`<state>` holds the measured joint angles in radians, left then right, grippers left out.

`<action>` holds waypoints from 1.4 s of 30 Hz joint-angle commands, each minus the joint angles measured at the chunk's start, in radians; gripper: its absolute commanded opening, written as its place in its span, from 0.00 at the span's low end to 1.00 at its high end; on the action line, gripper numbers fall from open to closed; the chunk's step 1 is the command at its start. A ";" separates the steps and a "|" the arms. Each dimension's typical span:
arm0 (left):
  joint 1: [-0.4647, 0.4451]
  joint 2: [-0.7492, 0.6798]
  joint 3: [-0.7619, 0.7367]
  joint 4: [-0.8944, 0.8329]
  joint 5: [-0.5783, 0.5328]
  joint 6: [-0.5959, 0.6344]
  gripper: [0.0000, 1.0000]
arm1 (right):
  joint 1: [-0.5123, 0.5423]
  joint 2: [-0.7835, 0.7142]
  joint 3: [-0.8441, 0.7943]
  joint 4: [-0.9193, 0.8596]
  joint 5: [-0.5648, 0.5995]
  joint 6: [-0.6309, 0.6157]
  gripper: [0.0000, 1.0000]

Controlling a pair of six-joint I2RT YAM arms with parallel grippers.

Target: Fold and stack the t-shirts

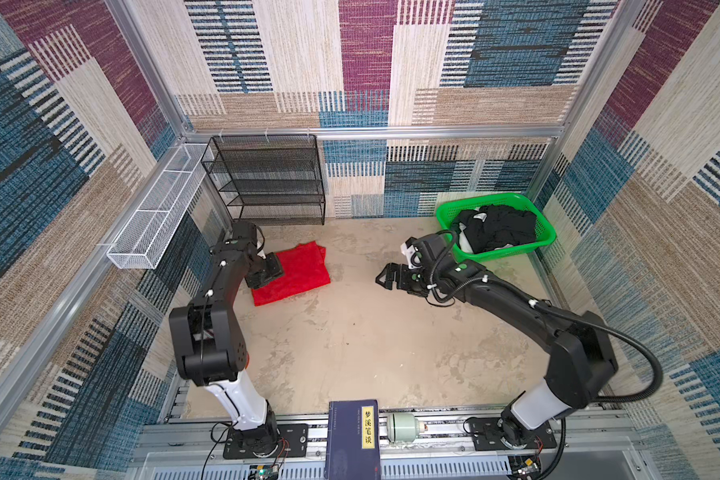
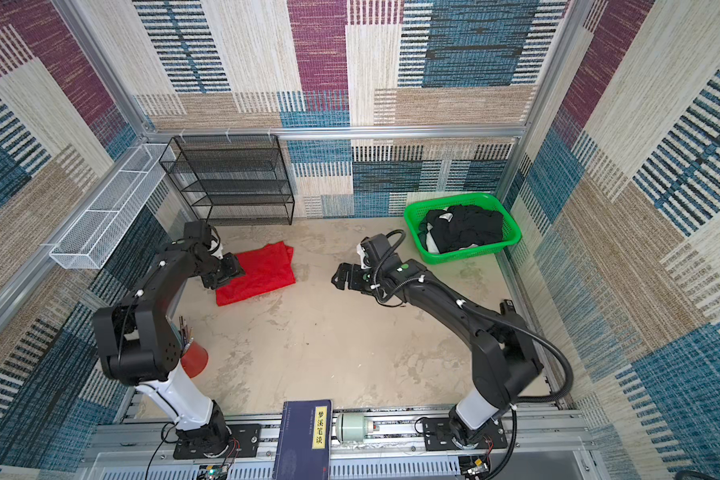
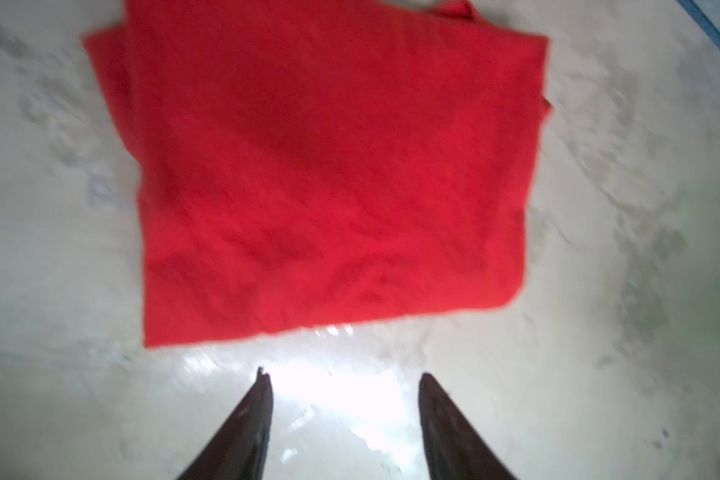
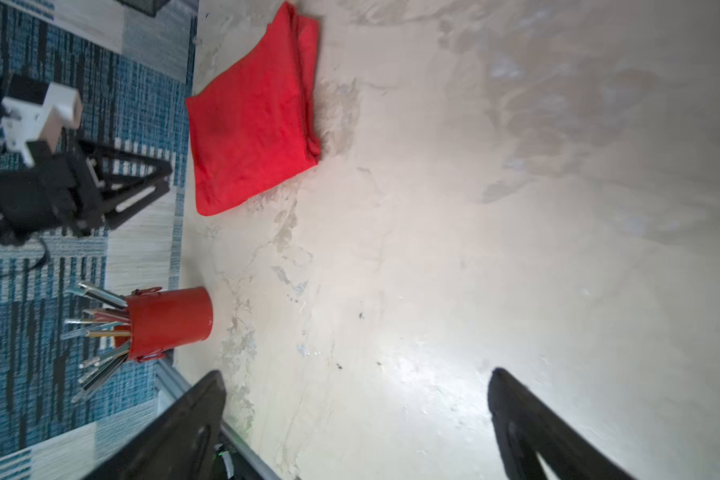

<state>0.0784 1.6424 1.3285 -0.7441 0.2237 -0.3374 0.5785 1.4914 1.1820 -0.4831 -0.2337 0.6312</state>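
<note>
1. the red t-shirt lies folded on the bench, left of the middle, near the black wire rack.
2. the left end effector is partly open and empty, just off the red t-shirt's edge; through the blur it seems clear of the cloth.
3. the right end effector is spread wide, empty, over bare bench.
4. the black t-shirts sit heaped in the green basket.

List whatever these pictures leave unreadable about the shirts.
- The black t-shirts lie heaped in the green basket. In both top views, their own folds and the basket wall hide how many there are.
- The red t-shirt is blurred in the left wrist view, with one edge cut off by the frame. No neck tag is readable.
- In both top views the left gripper covers part of the red t-shirt's edge.
</note>
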 commanded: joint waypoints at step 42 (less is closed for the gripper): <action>-0.117 -0.121 -1.073 1.862 -0.296 0.401 0.99 | -0.436 -0.096 -1.173 2.057 0.507 -0.733 0.99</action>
<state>-0.0814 1.4776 0.2726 0.9192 -0.1963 0.0959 0.1799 1.3445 0.0235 1.3857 0.3588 -0.1051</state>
